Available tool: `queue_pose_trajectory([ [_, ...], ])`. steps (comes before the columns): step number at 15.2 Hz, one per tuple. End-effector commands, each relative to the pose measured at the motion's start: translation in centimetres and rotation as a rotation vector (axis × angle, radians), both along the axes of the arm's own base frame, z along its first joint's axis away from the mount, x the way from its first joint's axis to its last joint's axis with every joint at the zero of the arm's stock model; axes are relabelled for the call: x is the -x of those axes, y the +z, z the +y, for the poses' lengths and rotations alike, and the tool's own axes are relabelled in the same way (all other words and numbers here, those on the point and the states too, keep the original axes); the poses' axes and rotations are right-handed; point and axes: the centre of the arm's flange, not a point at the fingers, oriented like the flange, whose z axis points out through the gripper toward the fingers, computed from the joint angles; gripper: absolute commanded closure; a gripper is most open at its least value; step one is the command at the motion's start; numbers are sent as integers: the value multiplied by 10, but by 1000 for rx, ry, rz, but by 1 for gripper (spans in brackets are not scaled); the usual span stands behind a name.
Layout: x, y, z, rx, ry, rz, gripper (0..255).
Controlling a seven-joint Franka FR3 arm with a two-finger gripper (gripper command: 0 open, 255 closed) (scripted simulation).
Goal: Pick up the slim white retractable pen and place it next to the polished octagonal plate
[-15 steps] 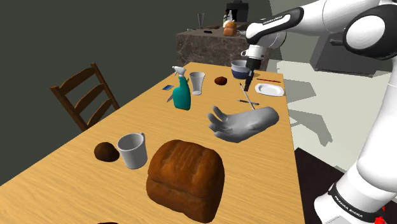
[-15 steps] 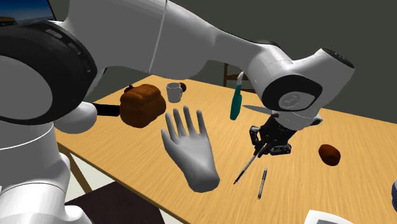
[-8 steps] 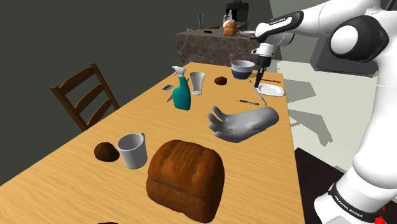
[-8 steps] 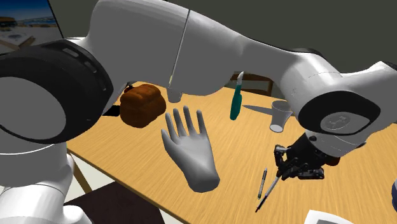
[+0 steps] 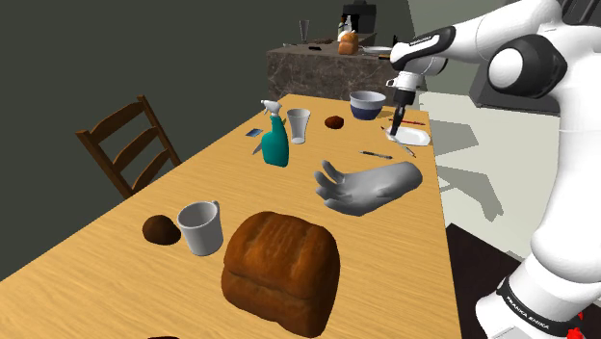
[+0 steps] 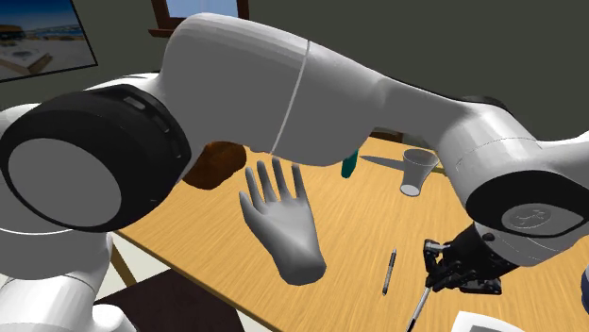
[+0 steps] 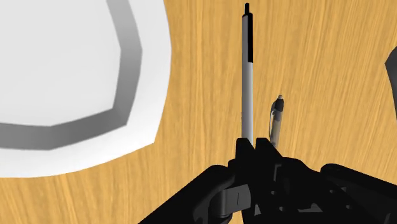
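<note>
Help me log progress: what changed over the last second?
The gripper, jaws shut on the pen throughout, carried it across the table from near the grey hand to just beside the white plate. The second pen, hand and loaf stayed put.

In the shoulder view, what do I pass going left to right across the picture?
Wooden chair → dark round lump → white mug → teal spray bottle → tumbler → small brown lump → bowl → white plate. Loaf, grey hand and gripper holding the pen overlap others.
</note>
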Motion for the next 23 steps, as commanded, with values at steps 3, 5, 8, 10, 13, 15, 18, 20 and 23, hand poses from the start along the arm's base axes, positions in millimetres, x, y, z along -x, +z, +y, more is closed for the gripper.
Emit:
queue_pose_trajectory([
  [3,0,-21,0,0,0,0,255],
  [5,0,-32,0,0,0,0,255],
  [8,0,-48,0,0,0,0,255],
  [10,0,-54,0,0,0,0,255],
  [13,0,-54,0,0,0,0,255],
  [15,0,-54,0,0,0,0,255],
  [18,0,-54,0,0,0,0,0],
  [20,0,-54,0,0,0,0,0],
  [23,0,-54,0,0,0,0,0],
])
